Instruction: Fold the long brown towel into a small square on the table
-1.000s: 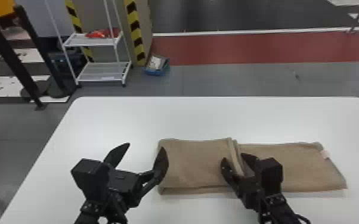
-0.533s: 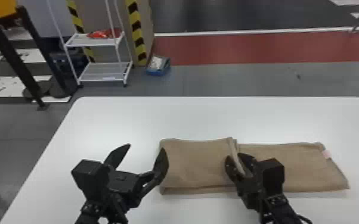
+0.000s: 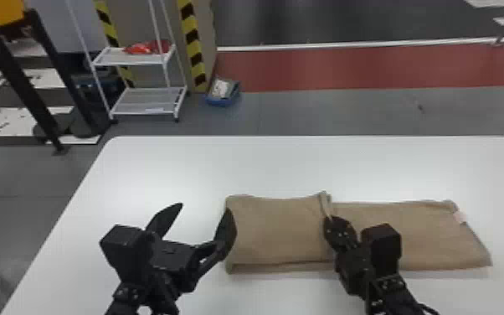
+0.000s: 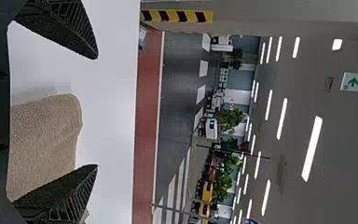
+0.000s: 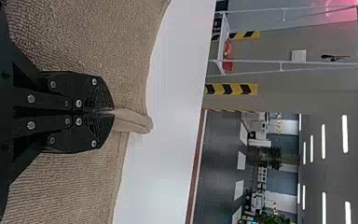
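Brown towel (image 3: 280, 230), one edge tight in the right gripper (image 3: 330, 219)

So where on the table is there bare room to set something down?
The widest bare strip of table lies beyond the towel, up to the table's far edge. Another patch lies between the left hand and the table's left edge. It's crowded where the right hand grips the towel, and tight between the left hand and towel.
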